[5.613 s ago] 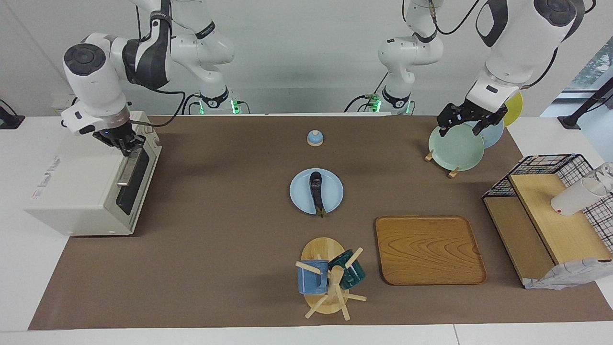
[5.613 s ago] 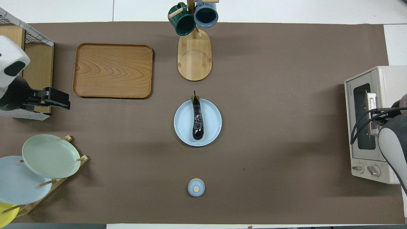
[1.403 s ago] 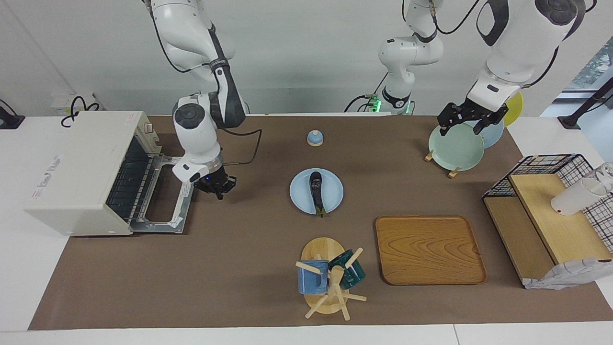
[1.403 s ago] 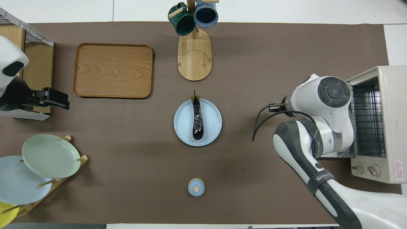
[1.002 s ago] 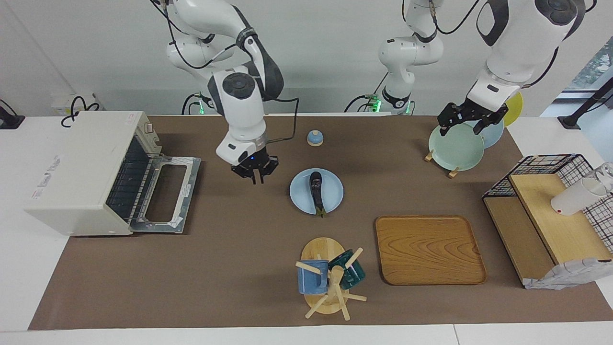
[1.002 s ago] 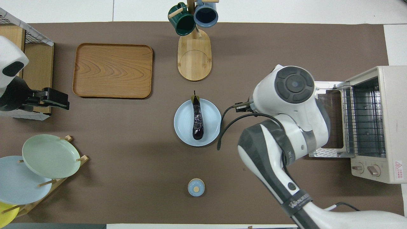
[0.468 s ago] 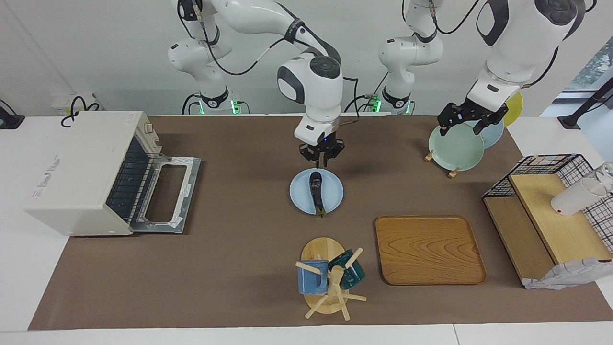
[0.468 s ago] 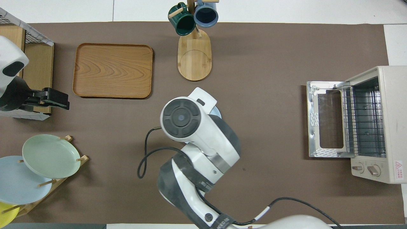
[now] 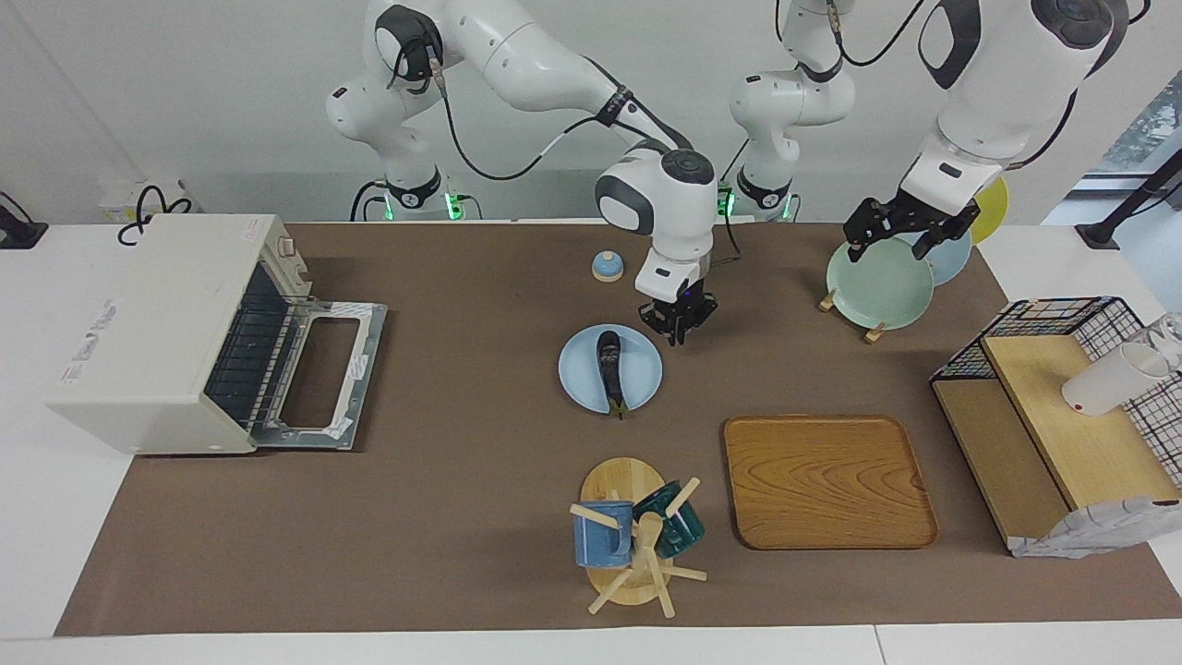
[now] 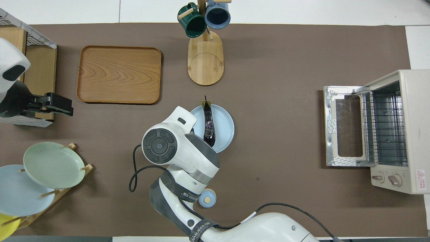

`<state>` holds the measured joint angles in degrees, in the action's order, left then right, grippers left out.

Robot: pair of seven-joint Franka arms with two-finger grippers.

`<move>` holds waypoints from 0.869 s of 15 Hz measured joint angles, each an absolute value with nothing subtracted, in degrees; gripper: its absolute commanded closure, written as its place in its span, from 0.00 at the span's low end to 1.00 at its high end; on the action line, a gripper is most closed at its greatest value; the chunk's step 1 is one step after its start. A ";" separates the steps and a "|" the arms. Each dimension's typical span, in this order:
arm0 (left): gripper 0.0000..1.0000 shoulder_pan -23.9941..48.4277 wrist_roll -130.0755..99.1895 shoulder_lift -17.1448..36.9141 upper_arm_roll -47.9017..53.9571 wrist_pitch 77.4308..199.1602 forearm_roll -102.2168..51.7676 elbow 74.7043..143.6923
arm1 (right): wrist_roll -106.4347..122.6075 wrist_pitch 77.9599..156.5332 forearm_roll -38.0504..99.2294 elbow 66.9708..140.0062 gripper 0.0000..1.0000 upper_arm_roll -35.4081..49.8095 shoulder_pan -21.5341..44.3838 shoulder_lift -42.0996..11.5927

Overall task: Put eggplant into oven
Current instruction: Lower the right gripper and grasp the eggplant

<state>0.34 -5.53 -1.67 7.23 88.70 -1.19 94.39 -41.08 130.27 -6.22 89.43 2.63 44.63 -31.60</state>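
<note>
The dark purple eggplant (image 9: 608,363) (image 10: 208,123) lies lengthwise on a pale blue plate (image 9: 637,379) (image 10: 224,127) in the middle of the mat. The white oven (image 9: 148,332) (image 10: 411,131) stands at the right arm's end of the table, its door (image 9: 319,374) (image 10: 344,131) folded down flat and the wire rack showing inside. My right gripper (image 9: 681,332) hangs over the plate's rim on the side toward the left arm, apart from the eggplant; in the overhead view its wrist hides it. My left gripper (image 9: 903,231) (image 10: 55,104) waits open, holding nothing, by the wire shelf unit.
A small blue bell (image 9: 607,266) sits nearer the robots than the plate. A mug tree (image 9: 635,536) and a wooden tray (image 9: 826,480) lie farther out. The plate rack (image 9: 877,282) and a wire shelf unit (image 9: 1053,406) stand at the left arm's end.
The oven door, shut at first, now lies open. My right arm has swung from the oven across the mat, over the eggplant, to the plate's rim. The left arm has stayed put.
</note>
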 measured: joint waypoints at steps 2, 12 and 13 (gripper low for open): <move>0.00 0.34 -5.53 -1.67 7.23 88.70 -1.19 94.39 | -39.78 133.37 -8.53 91.63 0.70 2.39 44.48 -31.50; 0.00 0.34 -5.53 -1.68 7.23 88.70 -1.19 94.39 | -38.78 138.22 -10.07 98.53 0.66 2.36 44.31 -29.67; 0.00 0.34 -5.53 -1.68 7.23 88.70 -1.19 94.39 | -38.78 138.74 -10.08 99.08 0.66 2.36 44.31 -29.55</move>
<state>0.34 -5.53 -1.68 7.23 88.70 -1.19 94.39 -38.78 138.74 -10.08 99.08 2.36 44.31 -29.55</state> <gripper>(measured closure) 0.000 0.652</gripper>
